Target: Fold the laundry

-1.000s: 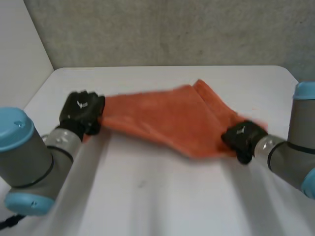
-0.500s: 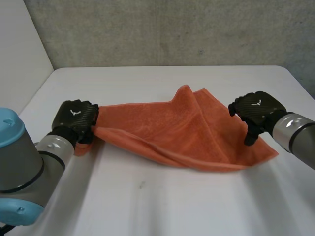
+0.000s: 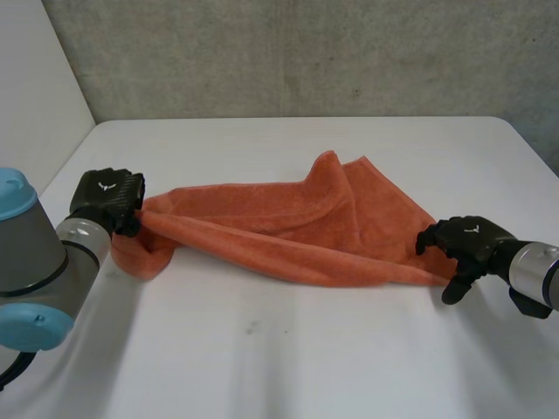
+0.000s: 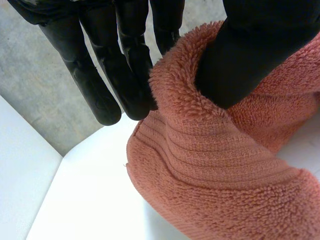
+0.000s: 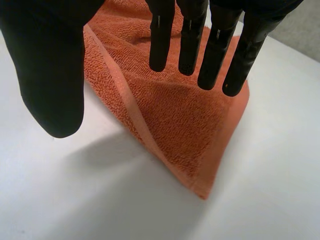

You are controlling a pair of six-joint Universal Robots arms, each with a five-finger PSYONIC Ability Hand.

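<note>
An orange terry towel (image 3: 288, 231) lies stretched across the middle of the white surface (image 3: 288, 358), running from the robot's left hand (image 3: 106, 199) to its right hand (image 3: 467, 240). The cloth is loosely doubled over on itself, with a raised fold standing up near the far side and a long, flat tail tapering to a point at the right.

The left hand grips the left end of the towel. In the left wrist view the terry edge (image 4: 215, 165) wraps up over the thumb (image 4: 245, 55) and is pinched against the fingers (image 4: 127, 75), which are nearly straight. Below the grip the cloth hangs in a bunched loop that sags down to the surface beside the grey left arm (image 3: 39, 271).

The right hand sits at the towel's right-hand corner, with its fingers loosely spread and holding nothing. In the right wrist view its fingers (image 5: 190, 35) point down above the cloth (image 5: 170, 115) and the thumb (image 5: 50, 70) stands well apart from them. The hemmed corner lies flat on the surface under the palm, and I cannot tell whether any fingertip touches it.

A rough grey wall (image 3: 306, 52) rises behind the surface.
</note>
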